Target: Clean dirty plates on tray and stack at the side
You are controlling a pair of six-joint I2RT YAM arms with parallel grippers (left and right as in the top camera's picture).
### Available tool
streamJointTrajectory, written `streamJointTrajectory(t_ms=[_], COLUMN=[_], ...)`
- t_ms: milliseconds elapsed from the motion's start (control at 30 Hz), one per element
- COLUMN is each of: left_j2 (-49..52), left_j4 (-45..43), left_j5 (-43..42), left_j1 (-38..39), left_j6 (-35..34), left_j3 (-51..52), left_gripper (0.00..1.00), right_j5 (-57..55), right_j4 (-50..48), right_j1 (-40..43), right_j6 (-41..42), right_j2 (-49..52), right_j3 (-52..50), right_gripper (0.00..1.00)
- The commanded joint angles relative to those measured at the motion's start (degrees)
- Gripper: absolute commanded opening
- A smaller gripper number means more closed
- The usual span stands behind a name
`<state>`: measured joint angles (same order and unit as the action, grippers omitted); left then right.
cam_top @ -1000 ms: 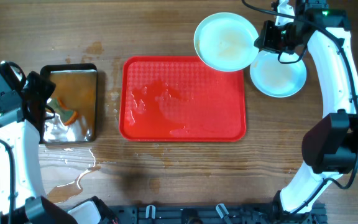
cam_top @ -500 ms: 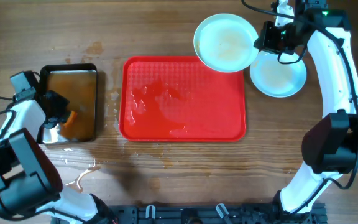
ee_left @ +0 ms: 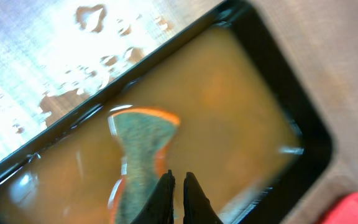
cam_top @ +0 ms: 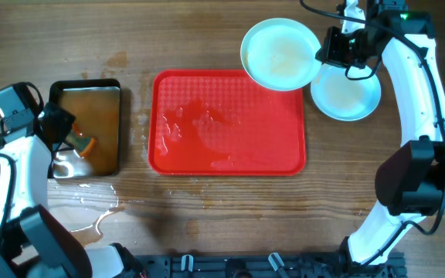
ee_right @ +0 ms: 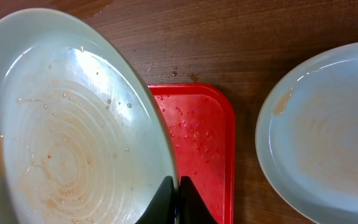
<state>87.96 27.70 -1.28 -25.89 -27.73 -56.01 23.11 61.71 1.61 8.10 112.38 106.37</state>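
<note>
A black-rimmed rectangular metal pan [ee_left: 289,84] filled with cloudy orange-brown liquid is seen on a wet wooden table [ee_left: 36,56], with a grey-green, orange-edged sponge [ee_left: 143,146] lying in the liquid. The left gripper [ee_left: 178,178] is seen with its fingers drawn almost together, beside the sponge's lower end. A corner of the bright red plastic tray [ee_left: 356,208] is seen at lower right.

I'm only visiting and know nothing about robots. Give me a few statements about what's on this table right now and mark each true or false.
1. The right fingers grip a plate by its rim. True.
2. A second plate rests on the table, right of the red tray. True.
3. The held plate is spotless. False: faint brownish smears show on it.
4. The sponge lies on the red tray. False: the sponge sits in the brown liquid of the black pan.
5. No plate lies in the middle of the red tray. True.
</note>
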Motion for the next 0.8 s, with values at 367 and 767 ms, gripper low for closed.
streamJointTrajectory(t_ms=[367,767], left_j2=[10.4,-21.6], left_j4=[0.5,10.4], left_j5=[-1.2,-10.9], left_j1=[-0.3,-0.3], left_j6=[0.3,0.3], left_j3=[-0.6,-2.9], left_gripper=[0.04,1.0], right_j5=[1.3,-13.2], right_j4=[-0.1,1.2], right_j1=[-0.1,2.7], right_j6=[-0.6,1.9], right_j2=[-1.7,-6.1], right_j3=[-0.2,-0.2], right_gripper=[0.04,0.04])
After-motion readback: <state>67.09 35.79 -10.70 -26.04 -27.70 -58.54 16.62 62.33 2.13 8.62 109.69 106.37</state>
